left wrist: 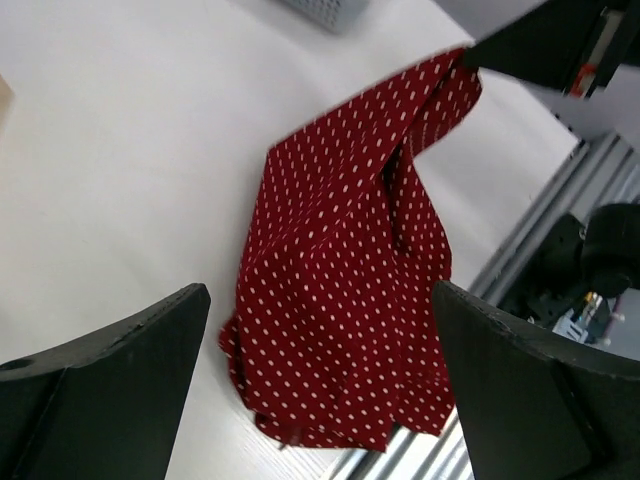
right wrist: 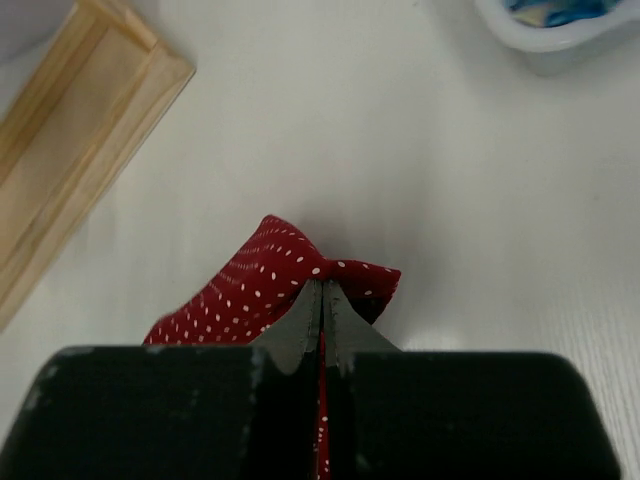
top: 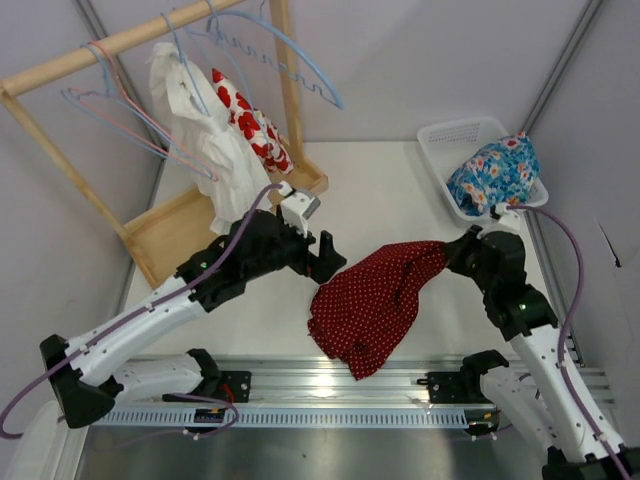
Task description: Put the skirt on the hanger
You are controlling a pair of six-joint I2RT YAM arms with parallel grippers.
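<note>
Our right gripper (right wrist: 322, 292) has its two fingers squeezed shut on one corner of the one skirt (top: 370, 300), and the rest of the skirt lies bunched on the table (top: 380, 190) between our two arms. Our left gripper (top: 330, 262) has its two fingers wide apart, holding nothing, near the skirt's other side. The top view shows the hanger (top: 72, 95) well apart on the one wooden rack (top: 165, 235), and the one basket (top: 440, 150); the right wrist view shows the pinch close up.
</note>
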